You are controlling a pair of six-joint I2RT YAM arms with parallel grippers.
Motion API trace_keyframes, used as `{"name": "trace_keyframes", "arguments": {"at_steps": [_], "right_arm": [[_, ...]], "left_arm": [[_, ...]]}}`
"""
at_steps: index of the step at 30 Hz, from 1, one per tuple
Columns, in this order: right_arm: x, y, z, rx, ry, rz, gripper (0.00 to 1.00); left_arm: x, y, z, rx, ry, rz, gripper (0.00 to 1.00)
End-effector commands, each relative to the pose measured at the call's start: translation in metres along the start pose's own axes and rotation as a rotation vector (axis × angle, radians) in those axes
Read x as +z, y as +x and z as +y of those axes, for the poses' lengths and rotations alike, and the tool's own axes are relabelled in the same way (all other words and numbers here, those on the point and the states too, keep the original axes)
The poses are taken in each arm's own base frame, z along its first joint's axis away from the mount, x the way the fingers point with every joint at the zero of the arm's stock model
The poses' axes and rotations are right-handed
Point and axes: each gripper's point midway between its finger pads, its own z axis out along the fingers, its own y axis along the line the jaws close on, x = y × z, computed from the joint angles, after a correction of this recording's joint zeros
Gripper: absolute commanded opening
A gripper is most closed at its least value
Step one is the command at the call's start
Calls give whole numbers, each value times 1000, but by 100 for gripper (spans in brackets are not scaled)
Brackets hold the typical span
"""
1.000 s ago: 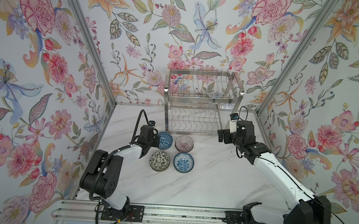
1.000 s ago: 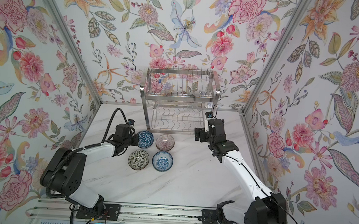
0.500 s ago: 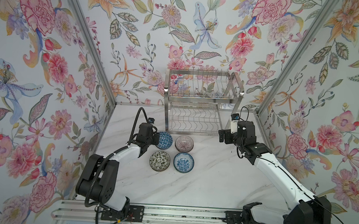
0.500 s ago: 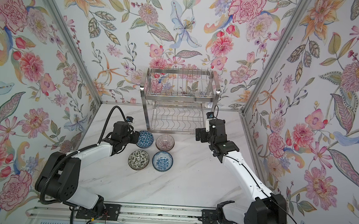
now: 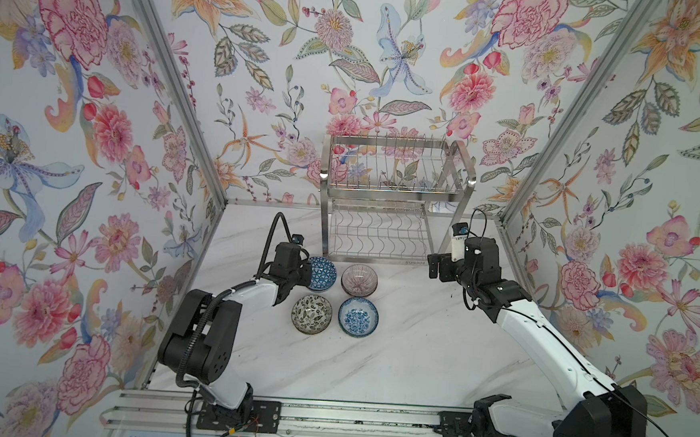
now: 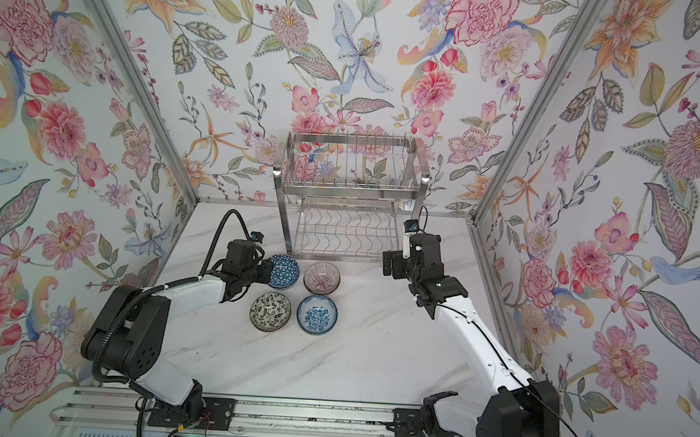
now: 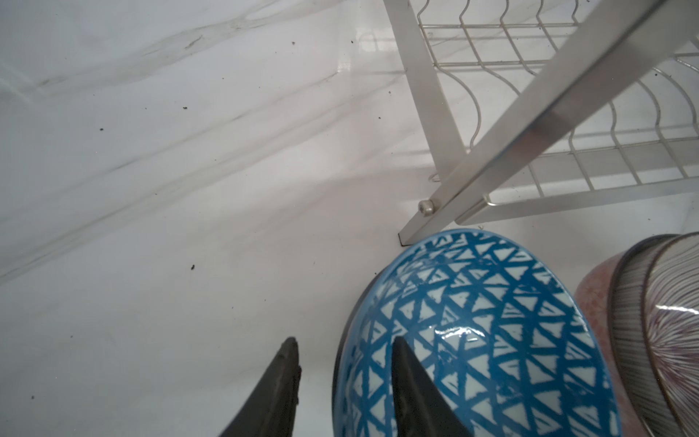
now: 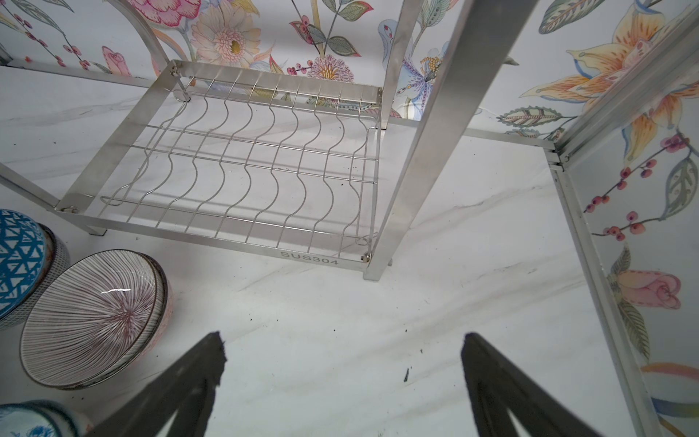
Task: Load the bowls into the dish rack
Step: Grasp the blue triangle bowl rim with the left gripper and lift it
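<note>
I see left gripper [image 7: 342,340] partly open, fingers straddling rim of blue triangle bowl [image 7: 491,321], outer finger clear of its wall. Bowl sits on table [image 5: 415,356] at front leg of rack [image 5: 383,194], beside striped bowl [image 5: 359,279]. Leaf bowl [image 5: 311,313] and flower bowl [image 5: 358,316] sit nearer arm bases. Left arm low, stretched forward. Right gripper [image 8: 340,336] wide open above table before rack.

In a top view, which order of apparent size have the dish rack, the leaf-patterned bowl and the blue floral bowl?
1. dish rack, clearly the largest.
2. leaf-patterned bowl and blue floral bowl: they look alike in size, so I do not rank them.
</note>
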Motion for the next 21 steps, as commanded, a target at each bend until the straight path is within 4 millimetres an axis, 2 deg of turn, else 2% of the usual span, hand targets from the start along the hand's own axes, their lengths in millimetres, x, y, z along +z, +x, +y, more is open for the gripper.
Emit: {"name": "trace_keyframes", "arguments": {"at_steps": [1,14,16,21], "right_arm": [[-4,1,-2,6,-5,-9,99],[-5,1,-1,10,-13,-11,99],[-6,0,-1,11,-15,-14,99],[-5,0,1,13,-22,-11,99]], "left_arm": [[1,-7,2,-14,0,-18,36],[-6,-14,5,-15,-18,-34,7],[-7,-16,6,-18,-28,-39,0],[-12,-24,3,-19,-16,-59,0]]}}
